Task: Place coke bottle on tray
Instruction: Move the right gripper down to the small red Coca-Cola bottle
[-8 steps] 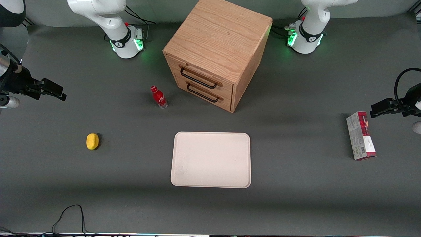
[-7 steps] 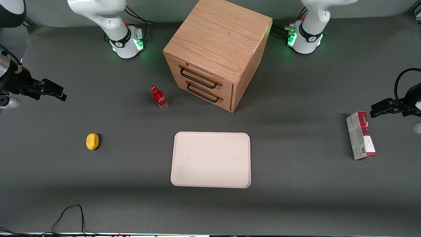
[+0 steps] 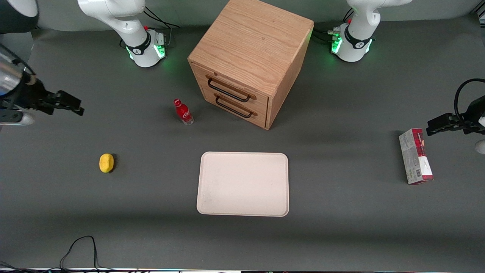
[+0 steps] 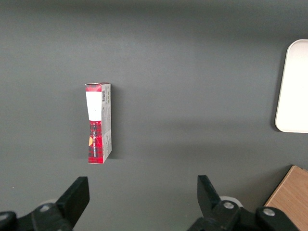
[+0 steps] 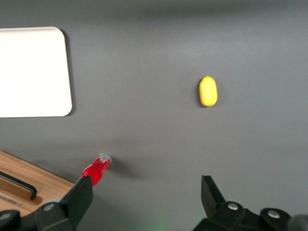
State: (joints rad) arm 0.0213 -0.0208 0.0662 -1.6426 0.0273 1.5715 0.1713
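Note:
The coke bottle [image 3: 183, 112], small and red with a red cap, stands upright on the grey table in front of the wooden drawer cabinet [image 3: 250, 60]. It also shows in the right wrist view [image 5: 96, 169], partly hidden by one finger. The cream-white tray [image 3: 243, 184] lies flat nearer the front camera than the bottle; its corner shows in the right wrist view [image 5: 33, 72]. My right gripper [image 3: 70, 105] hangs open and empty above the working arm's end of the table, well apart from the bottle. In the wrist view its fingers [image 5: 77, 199] stand wide apart.
A yellow lemon-like object [image 3: 106, 163] lies toward the working arm's end, nearer the front camera than the gripper. A red-and-grey carton box [image 3: 415, 156] lies toward the parked arm's end. A black cable [image 3: 81, 248] loops at the front edge.
My right gripper has moved a little toward the bottle and the table's middle. The bottle, tray and other things have not moved.

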